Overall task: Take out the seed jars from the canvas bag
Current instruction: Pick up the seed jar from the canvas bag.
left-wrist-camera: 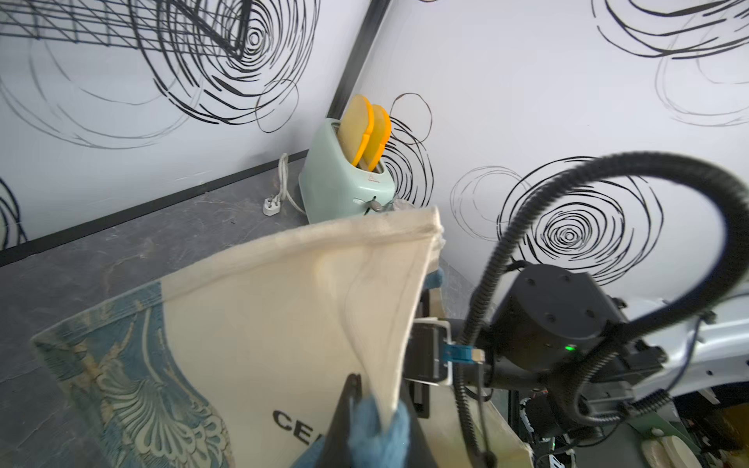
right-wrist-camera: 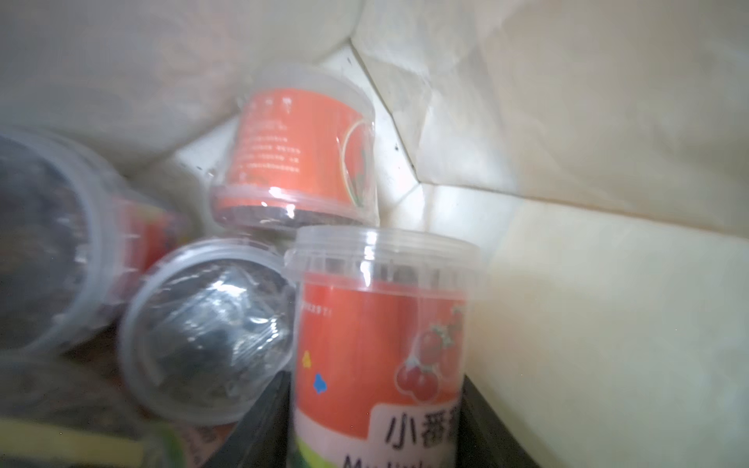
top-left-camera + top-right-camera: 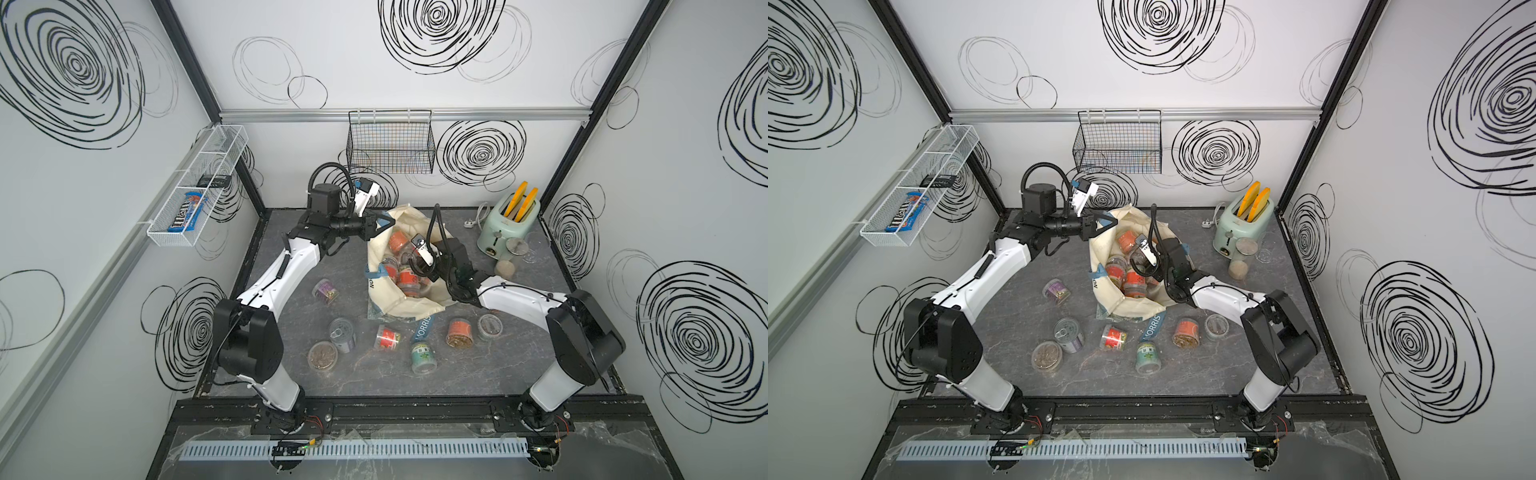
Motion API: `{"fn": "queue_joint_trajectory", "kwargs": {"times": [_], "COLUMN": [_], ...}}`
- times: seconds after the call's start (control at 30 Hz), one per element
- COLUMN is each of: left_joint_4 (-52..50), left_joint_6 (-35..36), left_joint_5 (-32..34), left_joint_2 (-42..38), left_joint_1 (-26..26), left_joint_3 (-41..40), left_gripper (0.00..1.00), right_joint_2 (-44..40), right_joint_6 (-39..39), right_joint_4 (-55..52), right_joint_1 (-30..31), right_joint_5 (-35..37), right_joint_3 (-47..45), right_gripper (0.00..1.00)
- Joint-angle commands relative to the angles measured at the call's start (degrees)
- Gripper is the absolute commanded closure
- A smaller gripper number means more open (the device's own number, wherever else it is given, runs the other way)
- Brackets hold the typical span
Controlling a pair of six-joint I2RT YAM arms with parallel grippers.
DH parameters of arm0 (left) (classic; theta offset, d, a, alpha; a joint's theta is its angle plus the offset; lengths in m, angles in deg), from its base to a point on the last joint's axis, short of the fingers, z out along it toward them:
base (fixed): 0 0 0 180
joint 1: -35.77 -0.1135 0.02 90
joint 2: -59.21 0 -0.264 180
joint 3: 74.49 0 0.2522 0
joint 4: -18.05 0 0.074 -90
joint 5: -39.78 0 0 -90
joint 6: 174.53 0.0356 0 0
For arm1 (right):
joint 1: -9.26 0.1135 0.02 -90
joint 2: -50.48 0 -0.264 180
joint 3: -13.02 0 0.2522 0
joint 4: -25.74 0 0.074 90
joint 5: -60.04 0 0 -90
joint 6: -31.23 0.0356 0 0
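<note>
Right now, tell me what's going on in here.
The left gripper pinches the canvas bag at its rim, holding the mouth open. The right gripper is down inside the bag, closed on a red-labelled seed jar. More jars lie in the bag; several others already lie out on the table in front of it.

White arm links (image 3: 286, 270), black joints (image 3: 249, 336), corrugated cables (image 3: 328, 165)
</note>
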Motion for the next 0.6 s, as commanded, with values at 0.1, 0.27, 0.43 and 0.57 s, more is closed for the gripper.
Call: {"fn": "queue_joint_trajectory", "kwargs": {"times": [0.1, 0.27, 0.43, 0.57], "left_joint_4": [5.7, 6.04, 6.65, 6.92], "left_joint_6": [-2.23, -1.97, -2.67, -2.39], "left_joint_5": [1.18, 2.81, 2.97, 3.03], "left_joint_2": [-1.78, -1.15, 0.05, 0.34], "left_joint_1": [-1.24, -1.7, -2.78, -3.91], "left_joint_3": [2.89, 2.89, 2.86, 2.97], "left_gripper": [1.0, 1.0, 1.0, 1.0], "right_joint_2": [-7.72, -12.94, -18.62, -23.45], "right_joint_6": [2.82, 2.65, 5.2, 8.78], "right_joint_4": [1.41, -0.54, -2.53, -5.89], "right_joint_1": [2.44, 4.65, 5.98, 5.66], "right_joint_5": [-0.21, -3.61, -6.85, -6.83], "right_joint_3": [-1.76, -2.47, -3.45, -3.95], "right_gripper": [0.46, 0.45, 0.45, 0.44]}}
